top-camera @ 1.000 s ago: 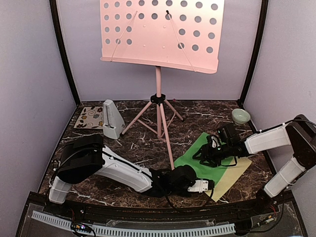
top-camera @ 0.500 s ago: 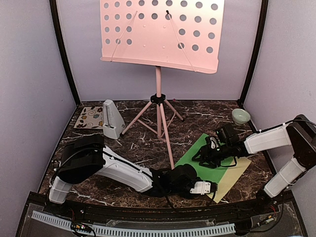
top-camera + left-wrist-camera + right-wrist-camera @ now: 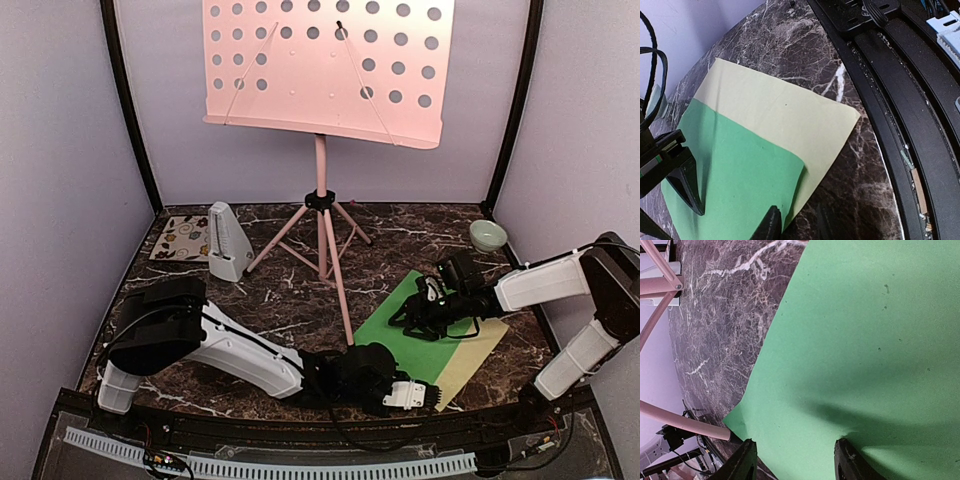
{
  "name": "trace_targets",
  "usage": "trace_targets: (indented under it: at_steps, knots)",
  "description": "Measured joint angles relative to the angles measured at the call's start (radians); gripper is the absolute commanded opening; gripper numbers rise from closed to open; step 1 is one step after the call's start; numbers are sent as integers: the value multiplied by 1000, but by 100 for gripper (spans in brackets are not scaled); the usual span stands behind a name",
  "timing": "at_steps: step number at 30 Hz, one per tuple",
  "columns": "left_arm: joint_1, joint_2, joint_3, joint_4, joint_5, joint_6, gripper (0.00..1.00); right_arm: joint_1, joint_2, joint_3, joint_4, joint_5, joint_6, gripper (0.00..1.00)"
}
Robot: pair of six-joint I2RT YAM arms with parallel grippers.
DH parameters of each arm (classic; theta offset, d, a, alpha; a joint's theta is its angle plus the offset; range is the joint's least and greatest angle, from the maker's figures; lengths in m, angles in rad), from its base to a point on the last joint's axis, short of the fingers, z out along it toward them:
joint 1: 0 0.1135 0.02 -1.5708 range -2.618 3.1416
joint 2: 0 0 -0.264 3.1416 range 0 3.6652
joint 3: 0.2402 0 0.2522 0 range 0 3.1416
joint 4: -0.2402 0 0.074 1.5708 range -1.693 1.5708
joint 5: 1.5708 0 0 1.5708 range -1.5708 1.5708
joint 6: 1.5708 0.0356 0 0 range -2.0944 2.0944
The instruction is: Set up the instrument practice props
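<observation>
the stand (image 3: 322,200) is up on its legs at the back of the table (image 3: 280,300), and the metronome (image 3: 228,245) stands just to its left. the pages are not on the stand yet. the green page (image 3: 400,340) lies flat on the yellow page (image 3: 470,360), at the front right of the table.

so the step now looks like picking up the pages. the right claw (image 3: 412,320) is about half open and grasps nothing. its tips rest on the green page and seem to press it down. the left claw (image 3: 432,393) is low at the near corner of the pages. its two fingers are a little apart with the page edge between them, and they pinch nothing.

next, i think the left claw must slip one finger under that edge and squeeze. the pages are thin and flat, so this needs care. the right claw should hold them so they do not slide.
</observation>
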Motion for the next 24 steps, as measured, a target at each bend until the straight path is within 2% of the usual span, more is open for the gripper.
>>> trace_targets:
  at_steps: [12, 21, 24]
  knots:
    - [-3, 55, 88, 27, -43, -64, 23, 0, 1, 0, -2, 0, 0, 53]
    - [-8, 71, 85, 59, -13, -68, 40, 0, 1, 1, -2, 0, -1, 53]
    - [-14, 71, 83, 72, 11, -71, 43, 0, 1, 1, -2, 0, -1, 54]
